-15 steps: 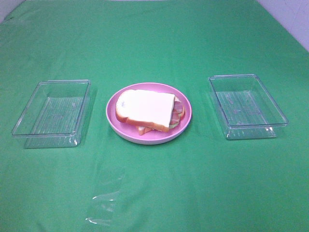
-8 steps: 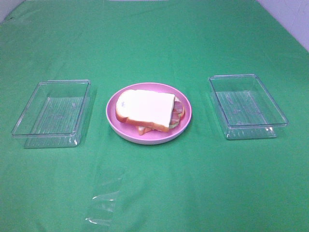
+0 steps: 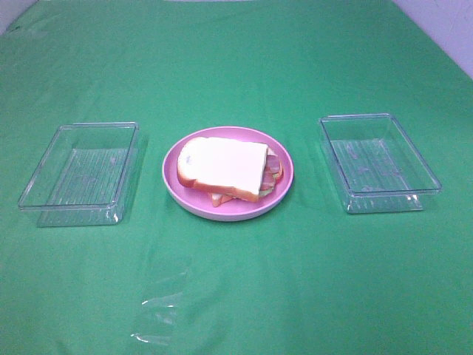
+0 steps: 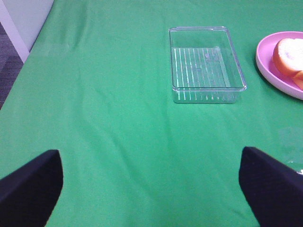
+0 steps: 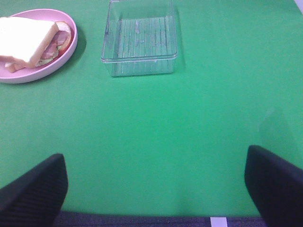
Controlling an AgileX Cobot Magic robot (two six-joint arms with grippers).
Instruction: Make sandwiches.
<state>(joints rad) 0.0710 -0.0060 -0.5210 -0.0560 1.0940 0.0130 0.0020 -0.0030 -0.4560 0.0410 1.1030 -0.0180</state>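
The sandwich (image 3: 225, 168) is stacked on the round pink plate (image 3: 284, 185) in the middle of the green table: white bread on top, reddish bacon and a bit of green showing at its right edge. It also shows in the right wrist view (image 5: 33, 40) and partly in the left wrist view (image 4: 289, 56). Neither gripper shows in the high view. My left gripper (image 4: 151, 184) is open and empty, well back from the left tray. My right gripper (image 5: 156, 184) is open and empty at the table's near edge.
An empty clear plastic tray (image 3: 80, 174) stands left of the plate, and another (image 3: 378, 161) right of it. They also show in the left wrist view (image 4: 206, 64) and the right wrist view (image 5: 139, 38). A crumpled clear film (image 3: 159, 310) lies at the front.
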